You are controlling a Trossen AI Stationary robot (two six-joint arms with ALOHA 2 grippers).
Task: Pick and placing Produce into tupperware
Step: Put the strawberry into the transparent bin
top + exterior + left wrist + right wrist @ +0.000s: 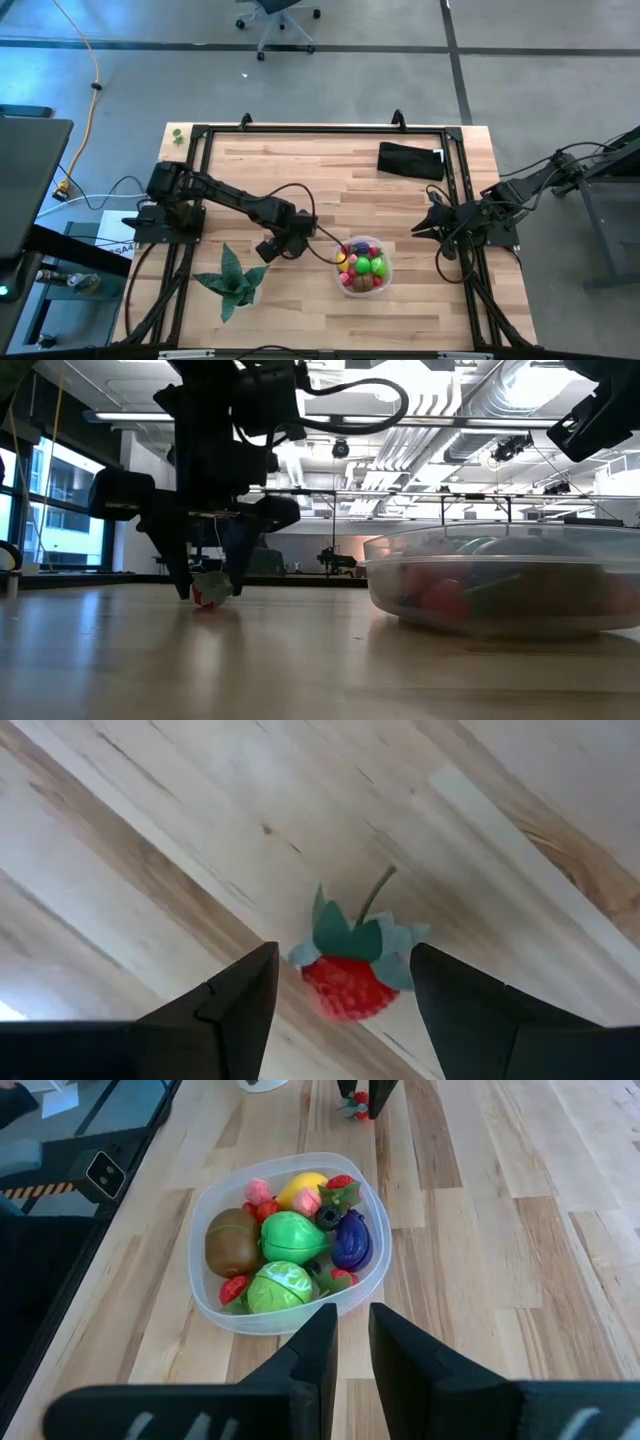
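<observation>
Straddling a bumpy red strawberry [348,982] with leafy green cap: left gripper [342,995], fingers apart, on wood table [330,175] | clear round tupperware [287,1245] beside, holding glossy produce [290,1235] | right gripper [345,1342] narrowly parted, empty.

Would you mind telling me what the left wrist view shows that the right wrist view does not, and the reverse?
Only the left wrist view shows the strawberry close up, with its green leaves and stem, lying on the table between the left end effector's open fingers. Only the right wrist view shows the tupperware, filled with produce, and the right end effector. Both share the wooden table and, small and far off in the right wrist view, the strawberry.
</observation>
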